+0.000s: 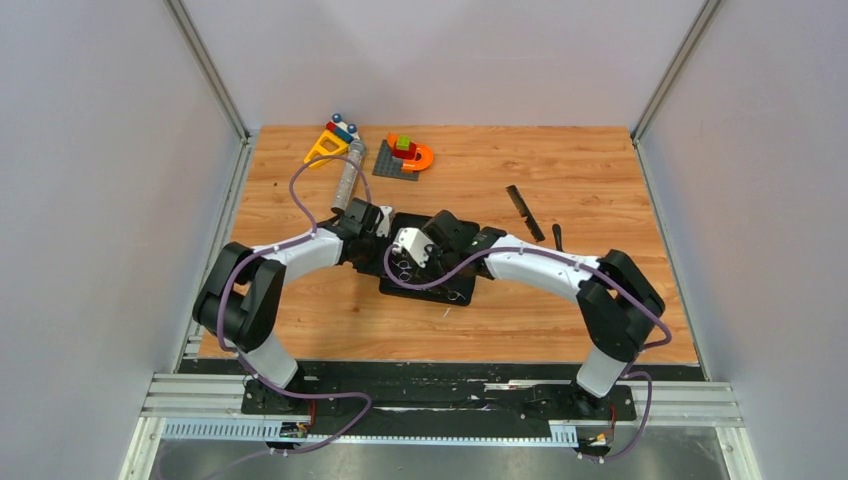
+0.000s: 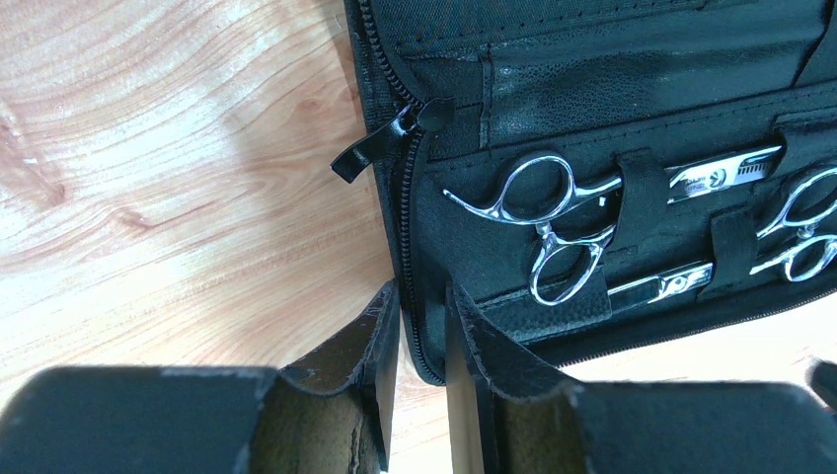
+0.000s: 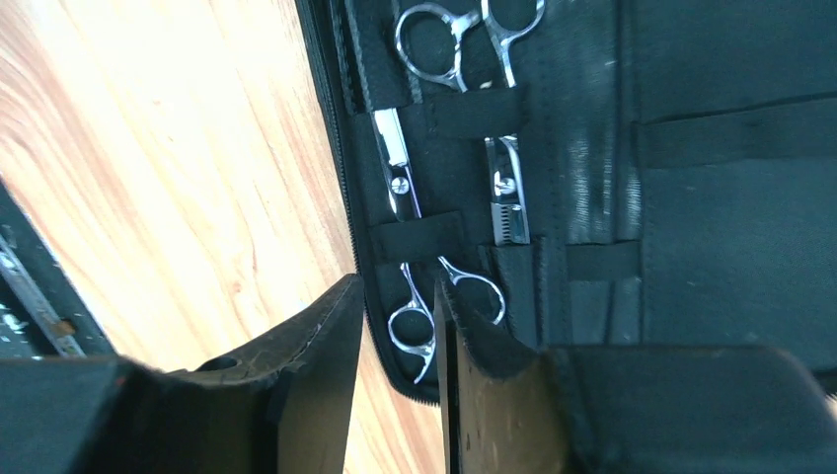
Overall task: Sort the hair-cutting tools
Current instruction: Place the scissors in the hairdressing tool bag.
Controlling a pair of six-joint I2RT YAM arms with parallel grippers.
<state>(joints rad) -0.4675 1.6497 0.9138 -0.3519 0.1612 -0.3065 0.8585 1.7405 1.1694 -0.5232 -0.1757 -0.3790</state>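
Observation:
A black zip case (image 1: 470, 262) lies open mid-table. Two silver scissors are strapped inside it: one (image 2: 553, 222) shows in full in the left wrist view, the other (image 2: 804, 232) at that view's right edge. Both also show in the right wrist view (image 3: 464, 39) (image 3: 415, 326). My left gripper (image 2: 422, 291) (image 1: 381, 224) pinches the case's zipper rim (image 2: 410, 197) at its corner. My right gripper (image 3: 400, 286) (image 1: 402, 265) is open, its fingers either side of the case rim and one scissor ring. A long black comb (image 1: 524, 212) and a shorter black tool (image 1: 557, 238) lie on the wood to the right.
A grey cylinder (image 1: 348, 180) lies behind the left gripper. Colourful toy blocks (image 1: 330, 140) and a block pile on a grey plate (image 1: 405, 155) stand at the back. Grey walls close in the wooden table (image 1: 300, 320) on three sides.

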